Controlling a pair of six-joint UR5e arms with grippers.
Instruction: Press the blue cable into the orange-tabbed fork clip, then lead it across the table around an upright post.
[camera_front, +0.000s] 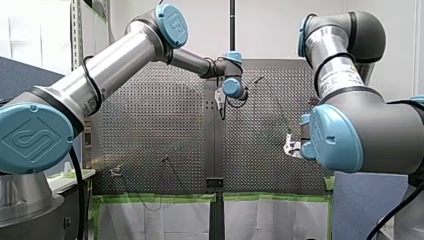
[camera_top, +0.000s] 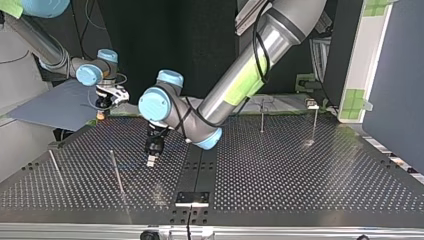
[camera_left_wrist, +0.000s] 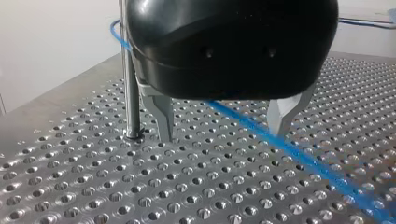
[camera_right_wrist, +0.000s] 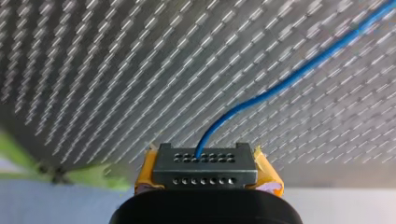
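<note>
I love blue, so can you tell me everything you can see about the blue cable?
The thin blue cable looks like smooth, bendy plastic-coated wire. One end comes out of a dark grey holed block pinched by the yellow pads of my right tool, then it curves away over the perforated metal table. In the left wrist view it runs straight between the open metal fingers of my left tool toward a thin upright metal post, partly hidden there.

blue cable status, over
Left gripper open, straddling blue cable. Right gripper shut on the grey block at the cable's end. Upright post close beside a left finger.
</note>
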